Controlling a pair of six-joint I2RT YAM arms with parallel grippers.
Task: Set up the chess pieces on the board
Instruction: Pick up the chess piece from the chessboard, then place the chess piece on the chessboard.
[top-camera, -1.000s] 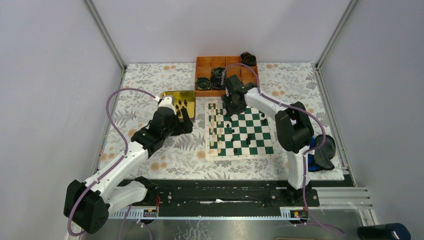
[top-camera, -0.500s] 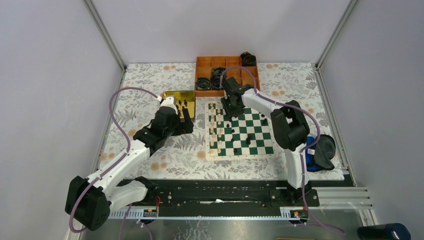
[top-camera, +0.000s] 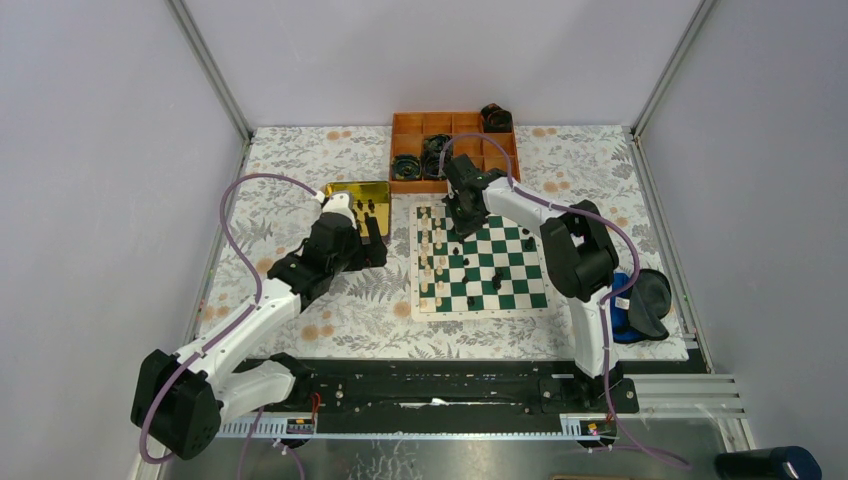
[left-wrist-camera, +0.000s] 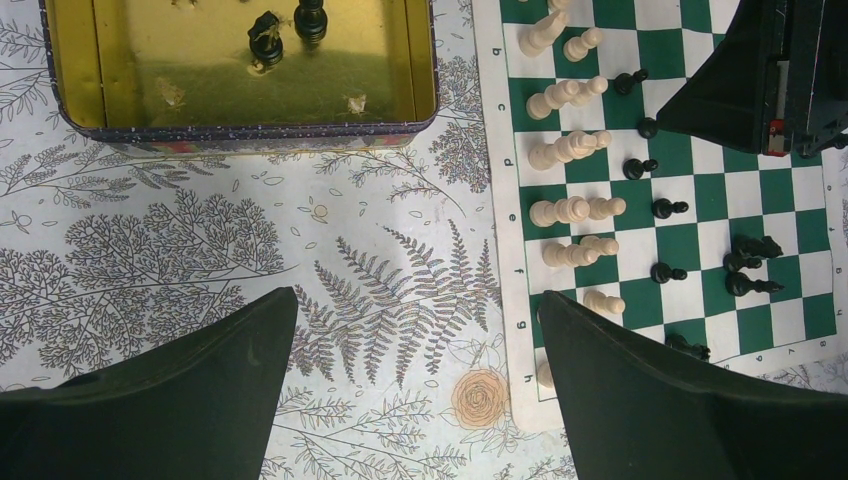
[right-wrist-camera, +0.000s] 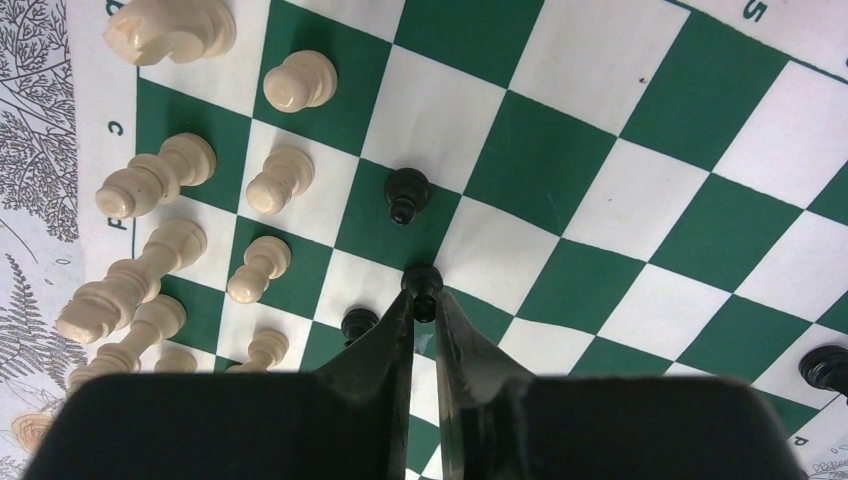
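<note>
As far as I can judge, the job is about half done. On the board (top-camera: 480, 304) the cream-white pieces (left-wrist-camera: 570, 150) stand in two files along the edge that faces the left arm (top-camera: 247, 318). This side looks almost complete (I cannot count every man, because some hide behind others).

The black side is another matter. The black pieces (left-wrist-camera: 668, 208) stand loose on the middle squares in no order, some just beside the white pawns. The two files at the opposite edge, where they belong, are nearly bare; in the top view I see only two dark men close to that edge. At least four black men (left-wrist-camera: 310, 18) are in the yellow tin (left-wrist-camera: 150, 60), which sits on the desk (left-wrist-camera: 200, 250) beside the far left corner of the board.

The jaws of the right arm (top-camera: 520, 205) are low over the far part of the board and are clamped on a black pawn (right-wrist-camera: 421, 280). Both fingers (right-wrist-camera: 385, 342) press it from the sides. I cannot tell whether its base touches the mat. The jaws of the left arm are wide apart and hold nothing. They hang over the flowered desk between the tin and the board.

What is left, in my judgement, is this: carry this pawn and the other scattered black men to their own edge, fetch the ones from the tin, and put each one on its proper square.
</note>
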